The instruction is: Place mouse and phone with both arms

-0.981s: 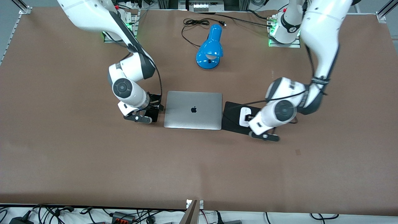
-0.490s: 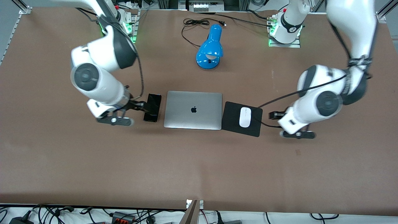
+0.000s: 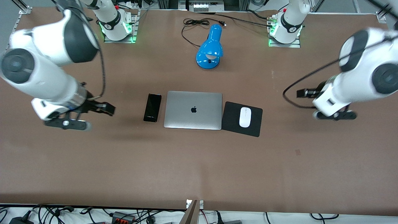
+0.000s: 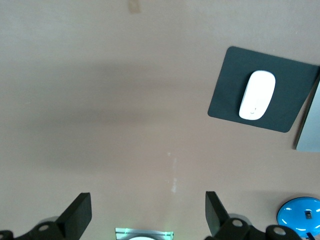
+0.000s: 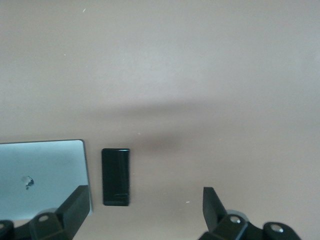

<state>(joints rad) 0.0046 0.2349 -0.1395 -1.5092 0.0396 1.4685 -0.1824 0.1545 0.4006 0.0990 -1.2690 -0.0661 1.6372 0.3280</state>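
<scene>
1. Brown table cover (image 3: 199, 161) fills the front view; cables and a power strip (image 3: 122, 215) along the nearest edge, cut off by the frame.
2. Counts: one mouse (image 3: 245, 117), one phone (image 3: 152, 107), one laptop (image 3: 193, 110), one mouse pad (image 3: 242, 119), one lamp (image 3: 210, 48), two arms, two grippers.
3. Nothing acts as a container except the black mouse pad: white mouse lies on it, whole and flat. Pad touches the laptop's edge toward the left arm's end.
4. Phone lies flat on the table just beside the closed silver laptop, toward the right arm's end, small gap between them. In the right wrist view, phone (image 5: 116, 176) and laptop corner (image 5: 45, 175) show, laptop cut off.
5. Right gripper (image 3: 104, 109) up over bare table toward the right arm's end, well apart from the phone; jaws spread wide, nothing in them.
6. Left gripper (image 3: 306, 92) over bare table toward the left arm's end, well apart from the mouse; jaws released, nothing held. Left wrist view shows mouse (image 4: 257, 95) on pad (image 4: 230, 95).
7. Farthest: blue desk lamp lying between the bases, its black cord (image 3: 194, 23) coiled beside it.
8. Both arms blurred; upper links cut off by frame edges.
</scene>
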